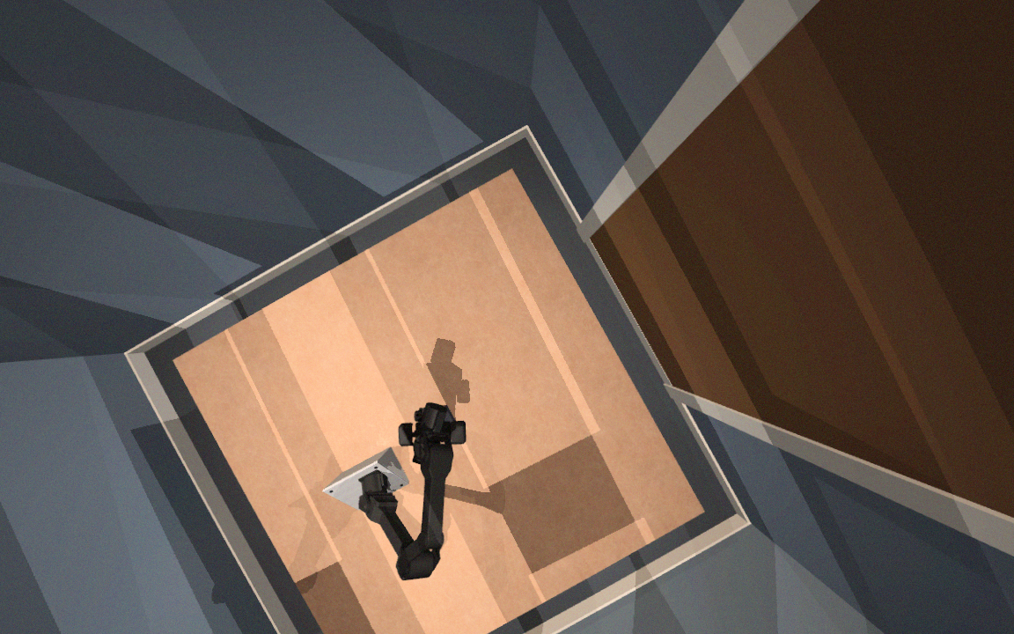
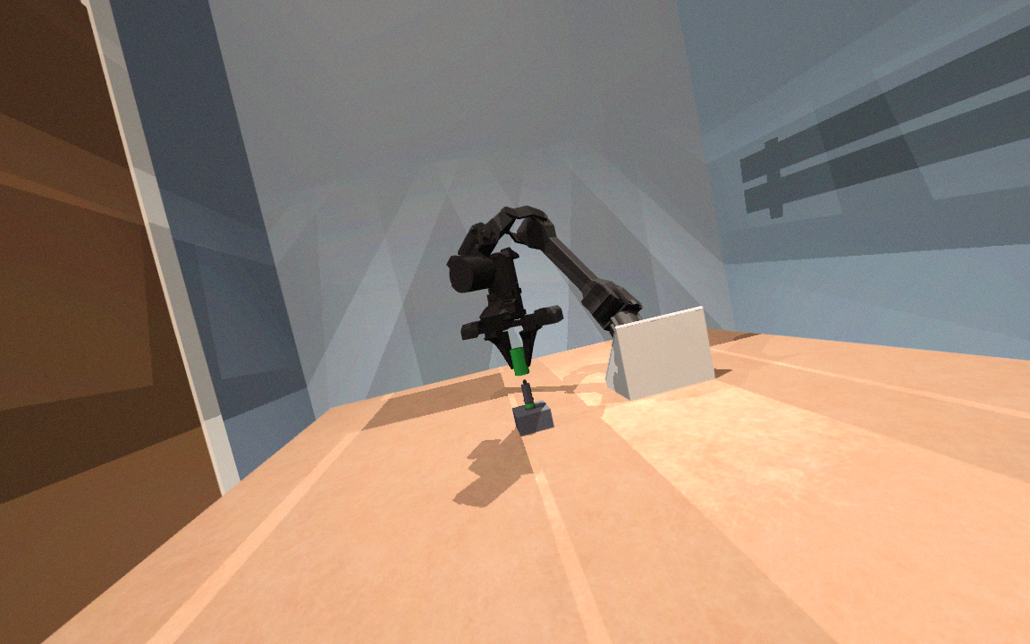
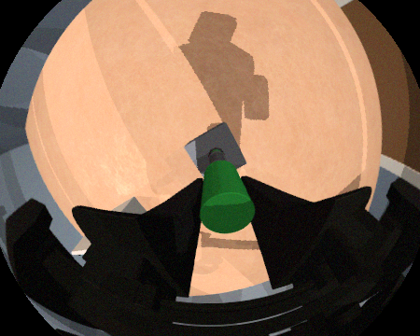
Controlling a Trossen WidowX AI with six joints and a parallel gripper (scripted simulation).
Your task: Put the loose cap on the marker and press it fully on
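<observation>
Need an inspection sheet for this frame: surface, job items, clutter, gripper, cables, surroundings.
Surface: tan wooden table with lighter stripes and cast shadows.
Job's things: green cap held in the air, apart from and above the marker; in the exterior view a gap shows between them. The marker stands upright in the grey holder block. In the wrist view the cap lines up roughly over the marker tip. Cap not yet on.
Clutter: nothing seen.
Gripper: gripper shut on the cap, pointing down.
Cables: nothing seen.
Surroundings: white base block at the arm's foot; grey walls; brown panel beside the table.
</observation>
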